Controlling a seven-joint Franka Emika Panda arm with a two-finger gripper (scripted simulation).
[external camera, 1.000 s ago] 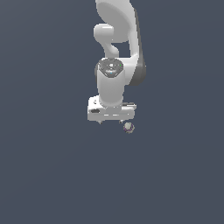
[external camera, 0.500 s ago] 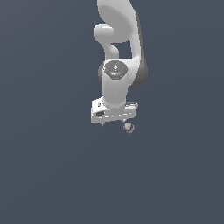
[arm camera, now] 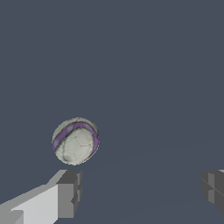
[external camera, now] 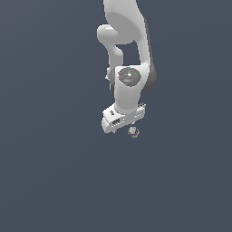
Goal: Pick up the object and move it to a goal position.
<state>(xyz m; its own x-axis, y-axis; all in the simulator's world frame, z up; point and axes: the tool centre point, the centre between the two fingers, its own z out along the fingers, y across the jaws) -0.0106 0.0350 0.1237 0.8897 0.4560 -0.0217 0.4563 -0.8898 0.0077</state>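
In the exterior view the white arm (external camera: pixel 129 54) hangs from the top of the picture over a plain dark grey-blue ground (external camera: pixel 50 181), its round grey wrist joint (external camera: pixel 129 76) facing the camera and the pale gripper (external camera: pixel 128 125) tipped slightly at the low end. The object (external camera: pixel 133 132), a tiny pale round lump with dark specks, sits just under the gripper body on the exterior view's right side, close against it; from here it is too small to tell whether anything touches it, and the fingers themselves cannot be made out. No other item shows on the ground around the arm, and nothing lies between the camera and the object. In the wrist view the object (arm camera: pixel 75 141) reads clearly as a small ball, grey-white with a faint panel pattern and a purple band curving round its upper side. Two dark grey fingertips (arm camera: pixel 70 192) show at the edge of the picture, one near each corner, standing wide apart with bare ground between them. The ball lies just beyond the tip of one finger, near it but with a small gap, and well away from the other (arm camera: pixel 213 187). The gripper is spread wide and holds nothing.
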